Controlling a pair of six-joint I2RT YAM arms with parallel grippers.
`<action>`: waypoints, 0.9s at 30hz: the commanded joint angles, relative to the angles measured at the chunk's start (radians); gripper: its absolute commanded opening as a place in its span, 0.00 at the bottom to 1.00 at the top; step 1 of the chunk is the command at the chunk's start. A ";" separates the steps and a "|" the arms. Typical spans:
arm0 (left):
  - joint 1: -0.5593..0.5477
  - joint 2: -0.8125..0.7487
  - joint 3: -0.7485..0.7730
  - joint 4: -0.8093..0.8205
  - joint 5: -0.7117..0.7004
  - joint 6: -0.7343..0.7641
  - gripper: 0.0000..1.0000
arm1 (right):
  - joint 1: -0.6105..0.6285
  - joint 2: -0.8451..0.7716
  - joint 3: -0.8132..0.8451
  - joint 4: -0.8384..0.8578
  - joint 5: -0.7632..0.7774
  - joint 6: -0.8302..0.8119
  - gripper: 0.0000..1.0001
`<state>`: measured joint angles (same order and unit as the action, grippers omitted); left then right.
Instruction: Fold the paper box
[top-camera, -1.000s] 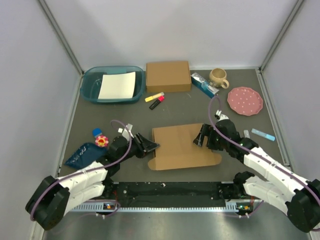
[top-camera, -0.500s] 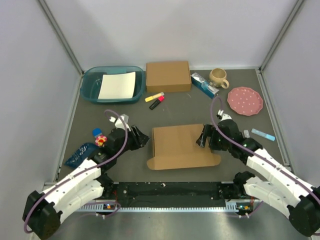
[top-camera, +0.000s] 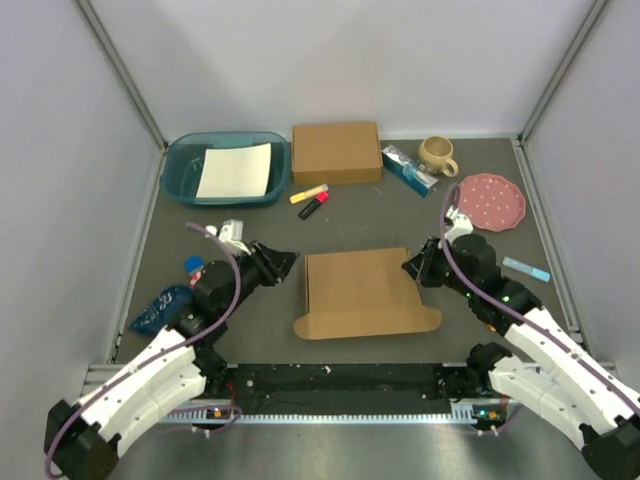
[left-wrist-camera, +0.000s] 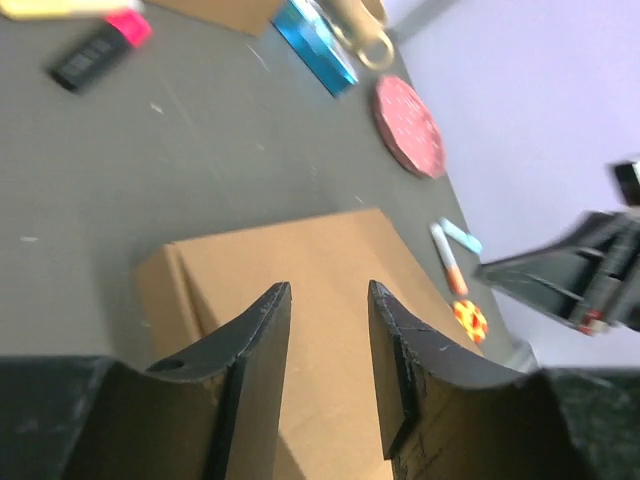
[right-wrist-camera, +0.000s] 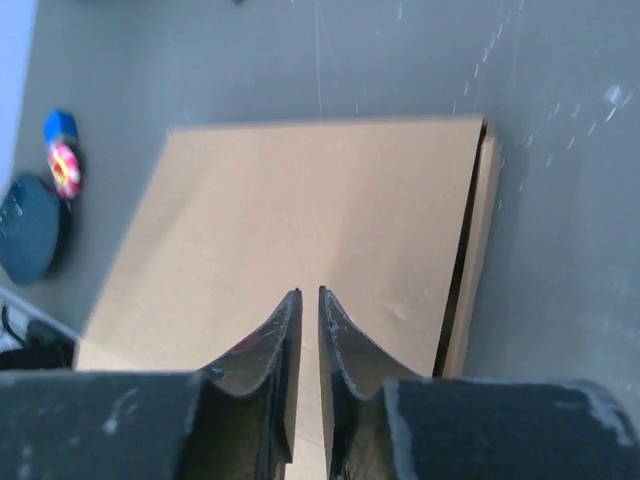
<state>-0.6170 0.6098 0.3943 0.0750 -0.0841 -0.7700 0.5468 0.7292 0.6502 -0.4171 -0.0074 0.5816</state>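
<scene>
The paper box (top-camera: 360, 292) lies in the middle of the table as a flat brown folded shape, with a rounded tab at its near right corner. My left gripper (top-camera: 286, 262) hovers just off the box's far left corner. In the left wrist view its fingers (left-wrist-camera: 328, 285) stand open over the cardboard (left-wrist-camera: 300, 250) with nothing between them. My right gripper (top-camera: 411, 268) is at the box's right edge. In the right wrist view it (right-wrist-camera: 309, 290) is almost closed, with a thin slit and nothing held, above the box top (right-wrist-camera: 300, 190).
At the back stand a teal bin (top-camera: 183, 170) holding white paper, a smaller brown box (top-camera: 336, 152), two highlighters (top-camera: 311, 199), a blue carton (top-camera: 409, 169), a mug (top-camera: 437, 154) and a pink plate (top-camera: 490, 201). A blue pen (top-camera: 526, 269) lies at the right. A blue bag (top-camera: 160, 310) lies at the left.
My left gripper has drawn back from the box's left edge toward the far left. My right gripper has risen higher above the box top and closed its jaws.
</scene>
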 joint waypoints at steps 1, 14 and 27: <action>-0.006 0.168 -0.055 0.330 0.356 -0.118 0.41 | -0.002 0.042 -0.153 0.150 -0.138 0.073 0.07; -0.108 0.343 -0.284 0.464 0.351 -0.121 0.38 | -0.002 0.033 -0.386 0.227 -0.134 0.116 0.02; -0.104 0.090 -0.091 0.077 -0.035 0.024 0.48 | -0.004 -0.063 -0.206 0.160 -0.097 0.087 0.37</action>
<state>-0.7265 0.8268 0.1978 0.2905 0.0975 -0.8211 0.5468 0.7486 0.3206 -0.1520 -0.1581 0.7147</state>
